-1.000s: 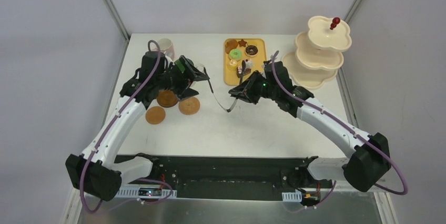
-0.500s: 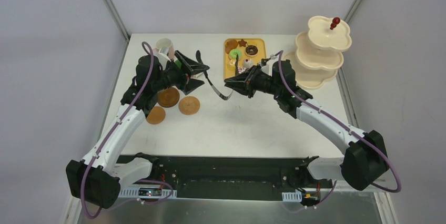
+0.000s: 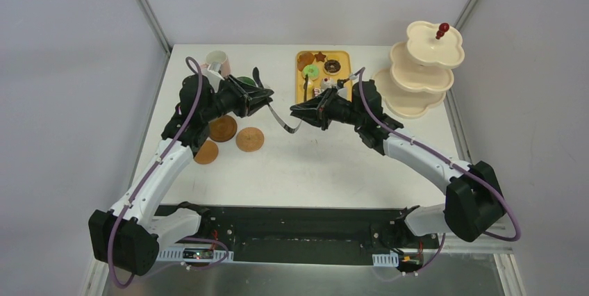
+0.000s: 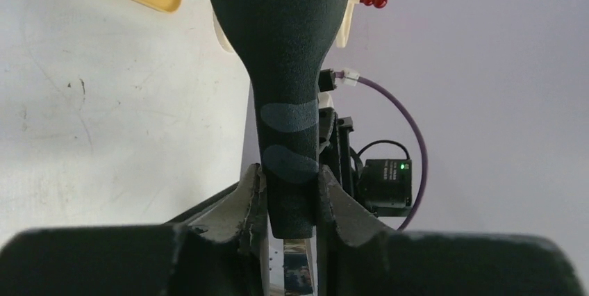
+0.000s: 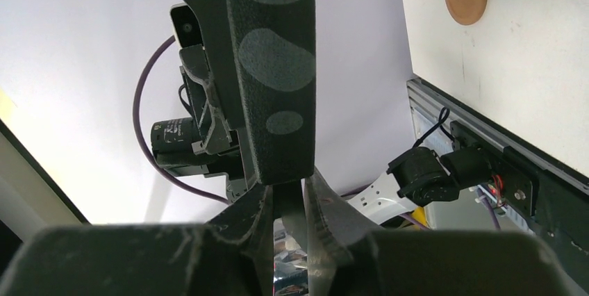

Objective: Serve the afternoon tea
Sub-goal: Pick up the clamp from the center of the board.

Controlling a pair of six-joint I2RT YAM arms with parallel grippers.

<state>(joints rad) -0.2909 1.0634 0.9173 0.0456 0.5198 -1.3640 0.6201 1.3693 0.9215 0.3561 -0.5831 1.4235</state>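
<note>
Several toy pastries (image 3: 310, 71) lie on the yellow tray (image 3: 345, 55), which we take as our reference. We make out a green ring, a chocolate ring and a star among them; the rest are too small to tell apart.

Stand (image 3: 424, 49): cream, three tiers, upright, red knob (image 3: 442, 30) on top, just right of the tray. We see nothing on its tiers.

Mugs: both left of the tray, well apart from it, by the table's far edge. The cream-lined mug (image 3: 217, 58) is farthest from the tray. It is pinkish outside, partly hidden by the left arm. The green-lined mug (image 3: 243, 80) shows only a patch of green behind the left gripper (image 3: 264, 96).

Coasters (image 3: 249, 139): three, brown, round, flat on the table (image 3: 326, 164), left of the tray and nearer the arm bases. None carries a mug.

Tongs (image 3: 281, 121): black arms with a silver bend, just off the tray's near left corner, between the two grippers.

- Left gripper: clamped on one black arm of the tongs; in the wrist view its fingers (image 4: 249, 202) press either side.
- Right gripper (image 3: 297, 110): over the tray's near left corner, clenched on the other arm of the tongs, fingers (image 5: 253, 212) tight against it.
</note>
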